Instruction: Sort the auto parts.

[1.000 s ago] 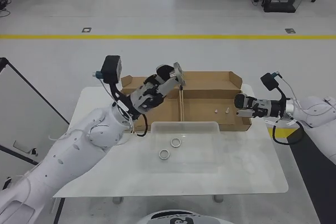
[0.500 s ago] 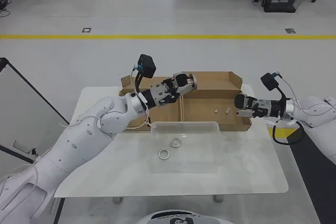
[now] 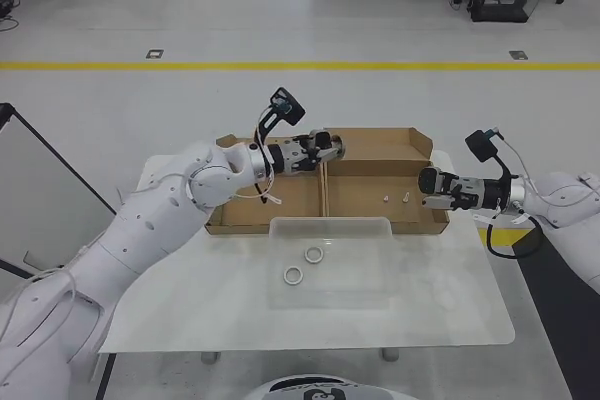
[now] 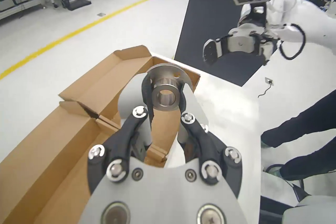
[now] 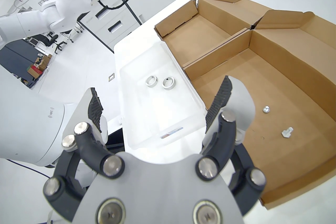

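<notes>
Left hand [image 4: 163, 90] is pinching a flanged bushing [image 4: 164, 99] by its short hub, one finger on each side, with the round flange on the far side of the fingers. In the top view this hand is over the far wall of the cardboard box [image 3: 380, 133], close to the far end of the divider [image 3: 324, 190] that splits the box into two compartments. The right wrist view shows the bushing held up in the air, clear of the box floor, its drilled flange face turned toward the right arm. Right hand [image 5: 160, 92] is spread wide with nothing between the ribbed pads [image 5: 94, 107]; in the top view it sits at the right end of the box, over the end wall of the right compartment. That compartment holds two small fasteners lying near each other but apart: two bolts, both on the cardboard floor near the right hand. The floor of the left compartment is bare cardboard where it shows. A clear tray [image 3: 380, 225] lies on the white desk [image 3: 460, 300], touching the near wall of the box. Two metal rings [image 3: 313, 254] lie flat in the tray's left half, just beside each other, not touching.
</notes>
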Robot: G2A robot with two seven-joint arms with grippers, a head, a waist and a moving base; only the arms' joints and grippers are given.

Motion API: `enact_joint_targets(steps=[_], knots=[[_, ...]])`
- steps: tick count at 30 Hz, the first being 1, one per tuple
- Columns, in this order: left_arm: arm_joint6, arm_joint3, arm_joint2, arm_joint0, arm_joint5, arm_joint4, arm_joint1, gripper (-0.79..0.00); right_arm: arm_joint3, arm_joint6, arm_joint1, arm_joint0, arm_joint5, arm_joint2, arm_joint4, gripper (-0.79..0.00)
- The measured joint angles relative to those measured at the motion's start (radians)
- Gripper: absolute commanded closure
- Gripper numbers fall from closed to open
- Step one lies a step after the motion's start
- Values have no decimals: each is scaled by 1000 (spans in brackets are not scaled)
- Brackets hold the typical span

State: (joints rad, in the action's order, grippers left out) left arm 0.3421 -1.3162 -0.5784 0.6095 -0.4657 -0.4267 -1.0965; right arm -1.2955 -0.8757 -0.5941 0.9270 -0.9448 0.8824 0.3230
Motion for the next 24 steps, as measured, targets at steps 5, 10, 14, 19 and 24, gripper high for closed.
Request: enact_joint_targets(steps=[5, 10, 14, 19, 24], knots=[[49, 93, 31, -45, -32, -48, -32, 0, 0, 0, 0, 0, 0, 0, 0, -785], [86, 182, 63, -76, -71, -105, -61, 0, 0, 0, 0, 0, 0, 0, 0, -785], [101, 255, 90, -98, -106, -159, -87, 0, 0, 0, 0, 0, 0, 0, 0, -785], [121, 340, 118, -122, -144, -212, -116, 0, 0, 0, 0, 0, 0, 0, 0, -785], [148, 417, 143, -145, -178, -250, -147, 0, 0, 0, 0, 0, 0, 0, 0, -785]])
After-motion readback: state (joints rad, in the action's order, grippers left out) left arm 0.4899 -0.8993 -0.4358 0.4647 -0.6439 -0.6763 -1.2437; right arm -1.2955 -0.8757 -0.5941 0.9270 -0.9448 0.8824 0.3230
